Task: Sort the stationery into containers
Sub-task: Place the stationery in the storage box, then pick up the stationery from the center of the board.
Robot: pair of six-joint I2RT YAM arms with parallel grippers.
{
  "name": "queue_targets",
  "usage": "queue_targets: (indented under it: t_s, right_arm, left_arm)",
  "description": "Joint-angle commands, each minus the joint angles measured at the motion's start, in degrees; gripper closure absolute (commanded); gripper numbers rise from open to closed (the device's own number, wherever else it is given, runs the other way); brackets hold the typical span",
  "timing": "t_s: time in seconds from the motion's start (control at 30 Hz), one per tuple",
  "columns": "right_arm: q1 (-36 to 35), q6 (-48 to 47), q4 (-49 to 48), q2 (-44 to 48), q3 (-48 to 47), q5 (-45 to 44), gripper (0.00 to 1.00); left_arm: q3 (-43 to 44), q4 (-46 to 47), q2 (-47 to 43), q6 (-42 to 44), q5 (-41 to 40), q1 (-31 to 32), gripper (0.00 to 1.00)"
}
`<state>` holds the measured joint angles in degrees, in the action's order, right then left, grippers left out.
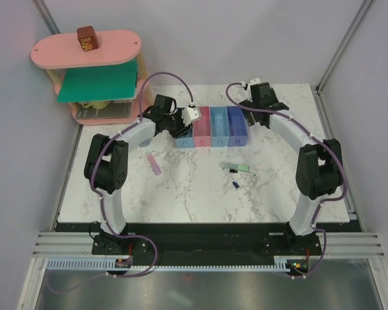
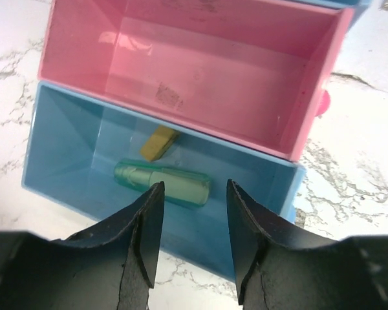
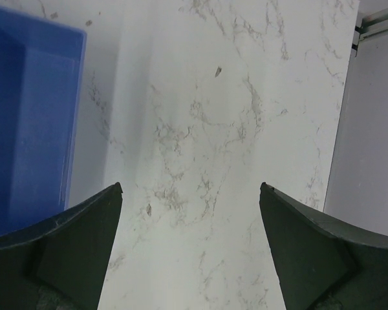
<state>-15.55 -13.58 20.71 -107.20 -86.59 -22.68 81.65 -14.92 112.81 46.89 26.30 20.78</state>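
The containers (image 1: 212, 127) are a row of four joined bins at the middle back of the table. My left gripper (image 1: 180, 126) hovers over the leftmost light blue bin (image 2: 71, 161), open (image 2: 194, 194) with nothing between its fingers. In that bin lie a mint green bar (image 2: 165, 184) and a tiny tan piece (image 2: 158, 143). The pink bin (image 2: 194, 71) beside it is bare inside. My right gripper (image 1: 256, 105) is wide open (image 3: 191, 190) above bare table, just right of the dark blue bin (image 3: 26, 116). A lilac-pink bar (image 1: 154, 164), a mint green bar (image 1: 244, 169) with a pen (image 1: 227, 165), and a small dark pen (image 1: 235, 184) lie loose.
A big pink oval shelf (image 1: 84, 48) with a green panel (image 1: 97, 84) stands at the back left, a brown block (image 1: 87, 39) on top. Grey walls close the table's sides; the right wall edge (image 3: 368, 129) is near my right gripper.
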Motion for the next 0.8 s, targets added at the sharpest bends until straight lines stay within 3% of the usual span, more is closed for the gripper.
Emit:
queue_targets:
  t_s: [0.0, 0.17, 0.37, 0.5, 0.57, 0.67, 0.7, 0.77]
  right_arm:
    - [-0.01, -5.91, 4.94, 7.34, 4.22, 5.08, 0.06]
    - [-0.09, -11.37, 11.18, 15.17, 9.32, 9.4, 0.05]
    - [-0.09, -13.84, 14.44, 24.04, 15.3, 11.41, 0.03]
    - [-0.09, -13.58, 17.78, 26.86, 16.01, 13.53, 0.02]
    - [-0.09, -13.4, 18.31, 27.65, 16.27, 13.62, 0.02]
    - [-0.09, -13.31, 18.93, 29.06, 16.54, 13.71, 0.02]
    - [-0.09, -13.31, 19.28, 29.58, 16.45, 13.89, 0.02]
    - [-0.18, -13.14, 19.54, 29.94, 17.06, 13.89, 0.02]
  left_arm:
    - [4.65, 0.95, -3.56, -5.05, -5.72, -0.03, 0.49]
    - [6.59, -3.0, -9.35, -8.74, -11.0, -0.03, 0.48]
    - [-1.65, -6.0, -16.83, -10.24, -20.05, -2.31, 0.43]
    - [-5.7, -8.1, -18.42, -12.26, -23.49, -5.99, 0.34]
    - [-6.06, -9.51, -17.81, -14.8, -23.75, -7.41, 0.18]
    - [-5.8, -10.05, -16.23, -17.18, -24.9, -9.52, 0.17]
    - [-5.54, -10.13, -15.79, -17.53, -24.99, -10.57, 0.01]
    - [-5.18, -9.87, -14.12, -18.76, -25.77, -11.45, 0.0]
